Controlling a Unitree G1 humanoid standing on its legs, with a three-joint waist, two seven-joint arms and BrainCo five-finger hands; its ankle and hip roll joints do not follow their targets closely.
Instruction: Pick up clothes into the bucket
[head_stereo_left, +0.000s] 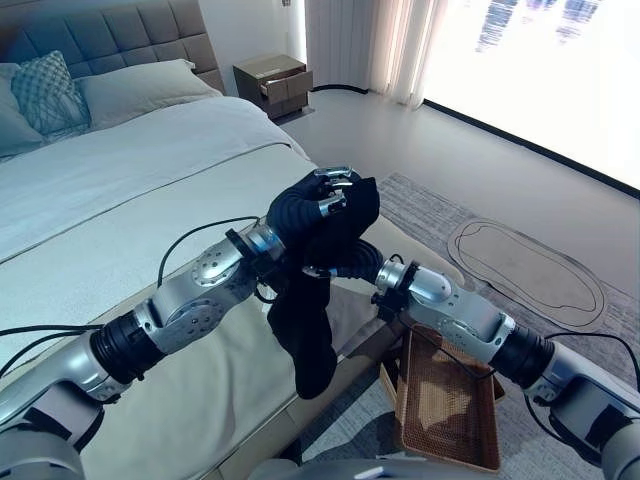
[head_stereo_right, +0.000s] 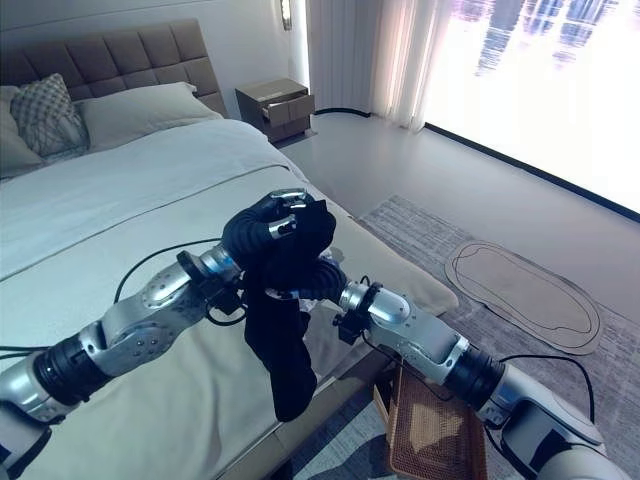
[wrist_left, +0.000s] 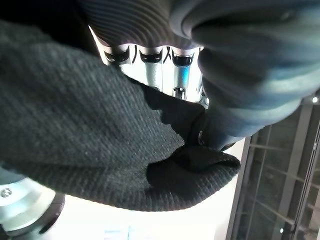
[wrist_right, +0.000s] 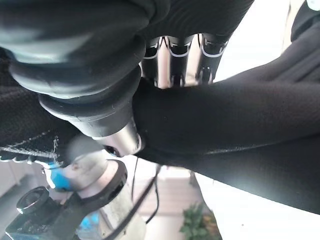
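Black garment (head_stereo_left: 305, 330) in both hands, dangling near bed edge (head_stereo_left: 330, 385), left of basket (head_stereo_left: 445, 415)

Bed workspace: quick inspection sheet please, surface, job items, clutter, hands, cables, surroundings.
Surface: bed with pale cover, pillows at the head.
Job's things: black garment held above the bed edge, hanging down; brown woven basket on the floor beside the bed.
Clutter: nothing seen.
Hands: left hand curled on the garment's top; right hand pressed against it, grip unclear.
Cables: nothing seen besides the robot's own.
Surroundings: nightstand, grey rug, curtain, window.
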